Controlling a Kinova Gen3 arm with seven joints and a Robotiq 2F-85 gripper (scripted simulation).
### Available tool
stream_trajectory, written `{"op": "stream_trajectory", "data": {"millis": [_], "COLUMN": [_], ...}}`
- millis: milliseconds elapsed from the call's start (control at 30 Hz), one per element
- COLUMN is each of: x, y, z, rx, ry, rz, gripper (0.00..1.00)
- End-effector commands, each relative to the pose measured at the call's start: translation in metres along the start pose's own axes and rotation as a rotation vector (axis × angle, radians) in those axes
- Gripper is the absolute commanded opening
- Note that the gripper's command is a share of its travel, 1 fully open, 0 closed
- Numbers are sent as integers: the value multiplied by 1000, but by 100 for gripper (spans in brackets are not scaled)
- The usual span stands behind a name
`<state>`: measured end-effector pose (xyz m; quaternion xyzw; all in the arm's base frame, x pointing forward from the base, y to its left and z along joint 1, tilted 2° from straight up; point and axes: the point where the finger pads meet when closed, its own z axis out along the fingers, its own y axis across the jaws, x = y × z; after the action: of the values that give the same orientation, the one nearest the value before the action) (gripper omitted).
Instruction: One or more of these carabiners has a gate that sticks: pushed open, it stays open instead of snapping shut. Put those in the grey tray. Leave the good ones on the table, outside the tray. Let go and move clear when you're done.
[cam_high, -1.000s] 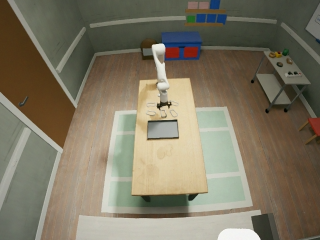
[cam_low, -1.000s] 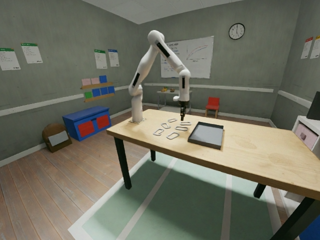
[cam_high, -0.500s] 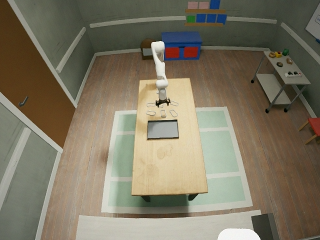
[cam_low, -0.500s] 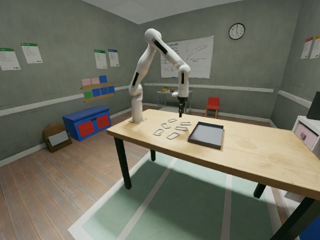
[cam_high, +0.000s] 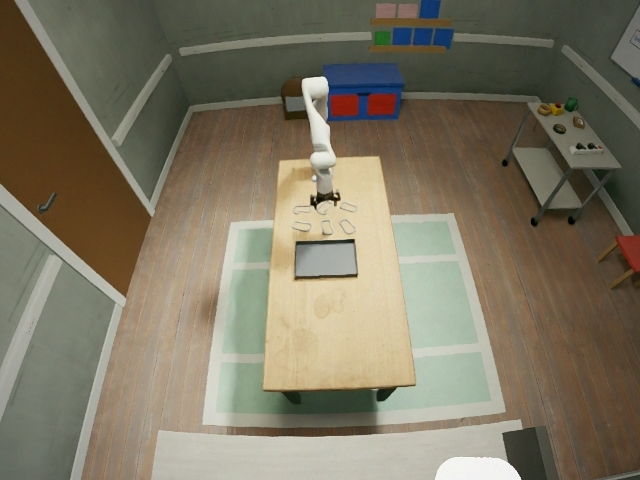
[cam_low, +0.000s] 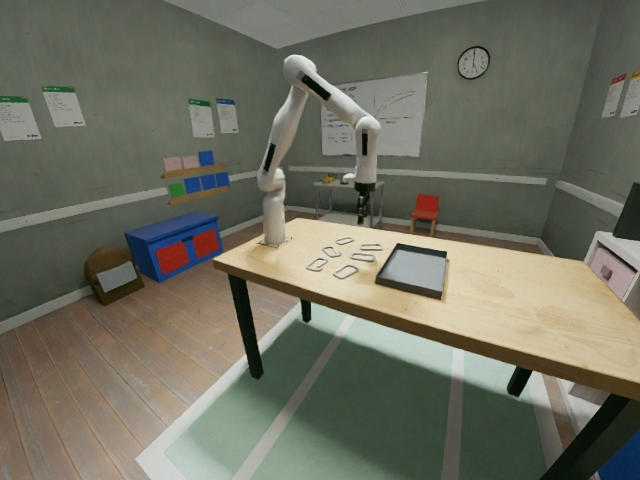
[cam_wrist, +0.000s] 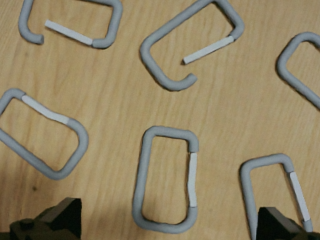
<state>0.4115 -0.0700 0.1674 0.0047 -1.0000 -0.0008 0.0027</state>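
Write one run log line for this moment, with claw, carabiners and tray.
claw: open, above table | carabiners: six on table, two gates standing open in wrist view | grey tray: empty

bare wood separates the carabiners (cam_high: 326, 234) (cam_low: 345, 277) (cam_wrist: 138, 185); the tray's raised rim (cam_high: 325, 277) (cam_low: 409, 290) stands nearby.

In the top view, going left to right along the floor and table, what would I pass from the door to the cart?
Brown door, grey tray on the wooden table, wheeled cart.
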Motion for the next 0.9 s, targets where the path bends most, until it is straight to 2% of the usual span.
{"op": "stream_trajectory", "data": {"millis": [0,333,367,867], "x": [-5,-5,1,1], "y": [-3,-3,-5,-5], "z": [-31,-31,-79,-79], "rx": [5,5,4,4], "ry": [-30,-30,-27,-27], "rz": [2,2,2,2], "gripper": [100,100,100,100]}}
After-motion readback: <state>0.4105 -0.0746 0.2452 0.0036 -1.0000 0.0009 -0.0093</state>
